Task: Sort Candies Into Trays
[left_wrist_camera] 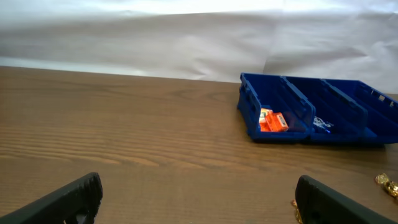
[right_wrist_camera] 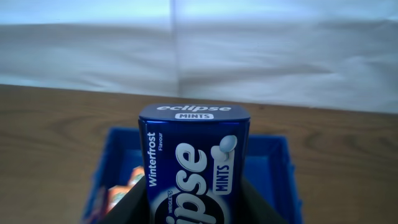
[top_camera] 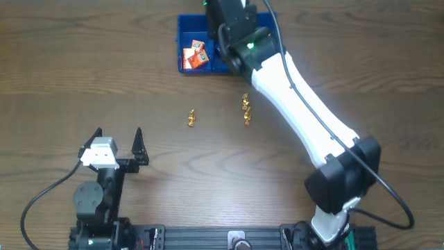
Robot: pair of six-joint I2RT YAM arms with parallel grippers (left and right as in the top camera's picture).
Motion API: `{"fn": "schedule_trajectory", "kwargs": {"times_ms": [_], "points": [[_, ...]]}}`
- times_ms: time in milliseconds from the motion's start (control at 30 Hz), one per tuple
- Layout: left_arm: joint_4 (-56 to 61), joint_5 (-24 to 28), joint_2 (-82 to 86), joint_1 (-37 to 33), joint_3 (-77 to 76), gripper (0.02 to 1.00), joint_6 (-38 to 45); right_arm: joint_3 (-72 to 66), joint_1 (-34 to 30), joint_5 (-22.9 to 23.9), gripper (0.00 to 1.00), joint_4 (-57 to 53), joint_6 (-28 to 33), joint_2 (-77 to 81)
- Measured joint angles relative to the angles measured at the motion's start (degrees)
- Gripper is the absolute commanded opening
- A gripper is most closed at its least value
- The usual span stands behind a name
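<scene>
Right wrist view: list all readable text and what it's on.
"eclipse", "MINTS": lid of the mint tin in the right gripper.
"Winterfrost Flavour": tin front, running sideways.
"ipse MINTS": tin front, start cut off.
Print on the orange candy packets: too small to read.

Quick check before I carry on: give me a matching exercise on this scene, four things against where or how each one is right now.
Things:
1. mint tin
2. orange candies
3. gold candies
4. left jaws

Place or state:
A. loose on the bare table
B. open, low near the arm's own base
C. in an end compartment of the blue tray
D. clamped in the right jaws at the tray

Pairs: 1-D, 2-C, 3-A, 4-B
</scene>
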State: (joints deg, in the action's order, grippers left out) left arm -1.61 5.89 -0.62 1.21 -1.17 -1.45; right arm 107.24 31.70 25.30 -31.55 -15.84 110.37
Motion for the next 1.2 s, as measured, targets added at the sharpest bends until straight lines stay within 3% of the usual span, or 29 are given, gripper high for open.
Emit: {"fn": "schedule_trajectory", "kwargs": {"times_ms": [300,767,800,867,967,1000,1100,1200], "points": [[0.0,0.0,0.0,0.0,0.0,0.998,0.0,-0.8,-1.6,-2.4,0.159,1.4,2.4,10.6],[0.0,0.0,0.0,0.0,0.0,0.998,0.0,-0.9,-1.6,-3.5,0.172,2.3,1.8,12.5],[0.0,0.0,0.0,0.0,0.0,0.998,0.0,-0.9,-1.6,-3.5,0.196,2.3,1.8,12.5],[0.0,0.0,0.0,0.0,0.0,0.998,0.0,-0.9,-1.6,-3.6,0.349,2.3,1.8,12.6],[0.0,0.0,0.0,0.0,0.0,0.998,0.0,-0.9,-1.6,-3.7,0.737,2.3,1.3,12.6],[0.0,0.0,0.0,0.0,0.0,0.998,0.0,-0.9,-1.6,-3.7,0.825,2.4,1.6,12.6],[0.0,0.0,0.0,0.0,0.0,0.998,0.0,-0.9,-1.6,-3.8,0.989,2.7,1.4,12.6],[0.0,0.0,0.0,0.0,0.0,0.998,0.0,-0.9,-1.6,-4.4,1.000,2.7,1.2,12.6]]}}
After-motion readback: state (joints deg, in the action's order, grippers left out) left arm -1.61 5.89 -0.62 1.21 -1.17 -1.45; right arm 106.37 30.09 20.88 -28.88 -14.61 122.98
